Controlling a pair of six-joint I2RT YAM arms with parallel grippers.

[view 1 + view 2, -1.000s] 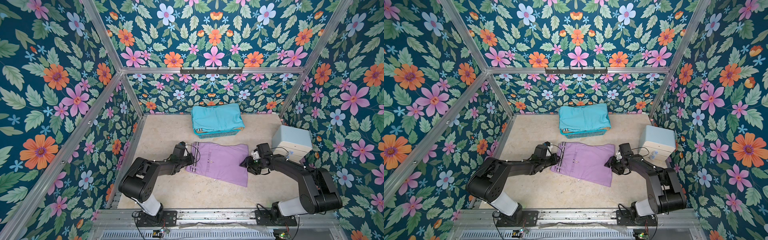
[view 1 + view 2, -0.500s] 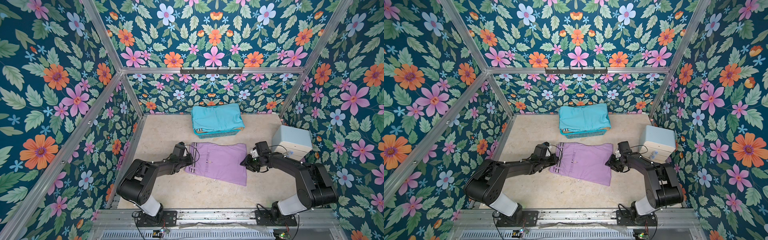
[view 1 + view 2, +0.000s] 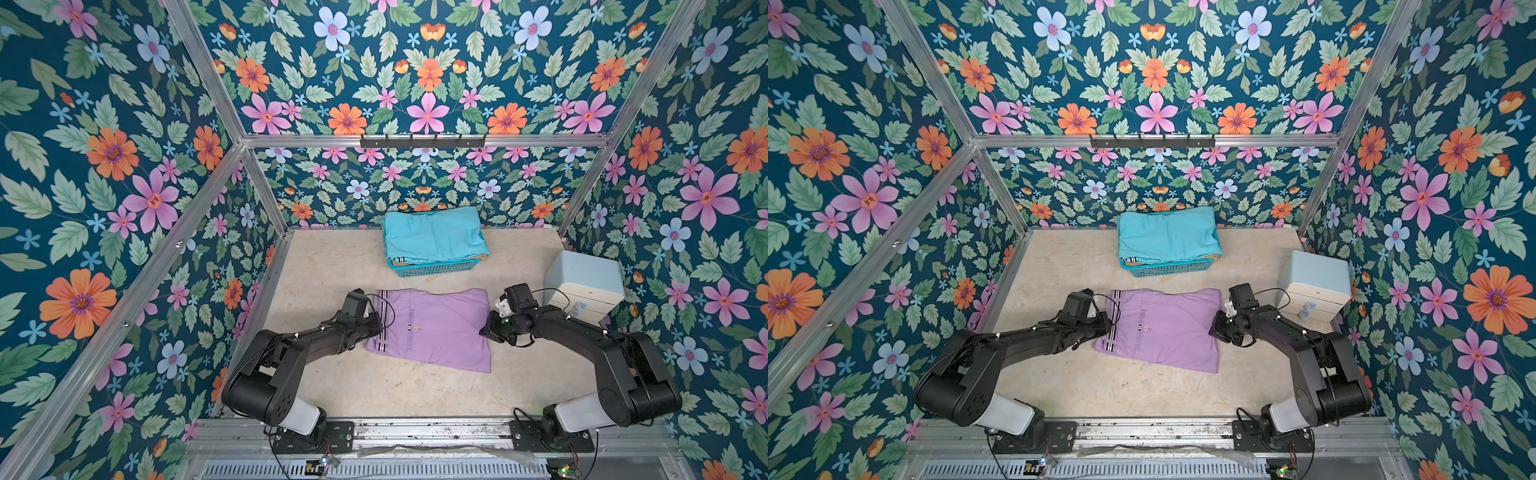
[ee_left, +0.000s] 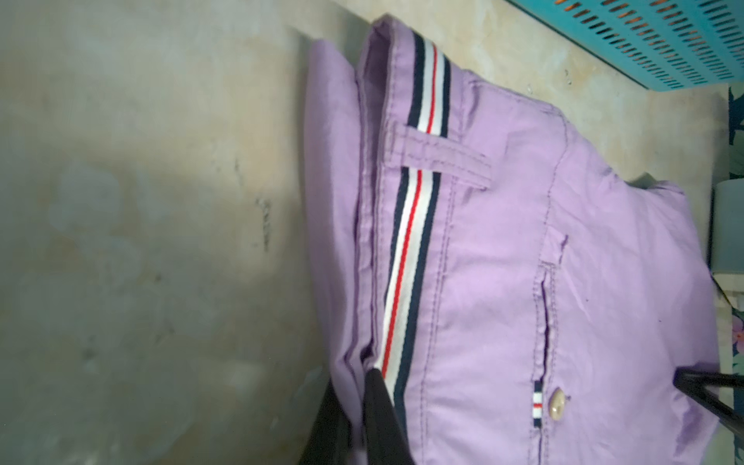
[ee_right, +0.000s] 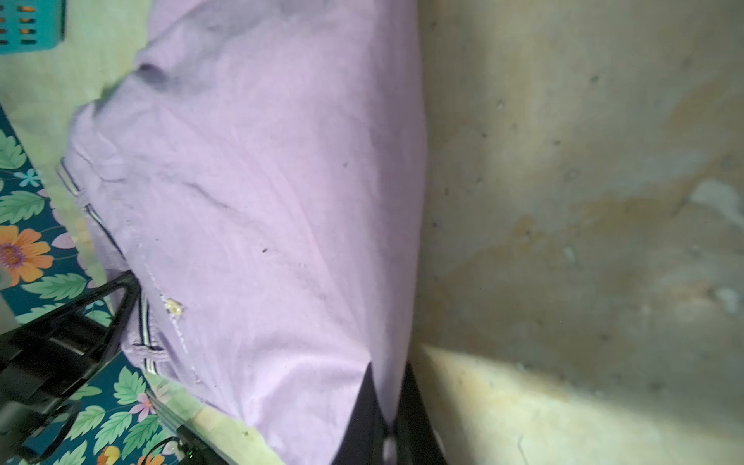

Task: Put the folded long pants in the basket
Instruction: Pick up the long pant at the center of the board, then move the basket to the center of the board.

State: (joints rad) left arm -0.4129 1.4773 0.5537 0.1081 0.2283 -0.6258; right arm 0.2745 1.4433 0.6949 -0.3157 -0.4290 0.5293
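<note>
Top views, both: lilac pants (image 3: 432,328) flat on counter (image 3: 332,266), lying between the pincers. Left pincer (image 3: 375,328) clamped on striped waistband (image 4: 410,241); right pincer (image 3: 485,330) clamped on opposite edge, cloth pinched between fingers (image 5: 418,418). Beyond both pincers, basket (image 3: 432,269) heaped with turquoise pants (image 3: 432,235).

Turquoise pants (image 3: 432,236) hide most of the basket (image 3: 432,269).
</note>
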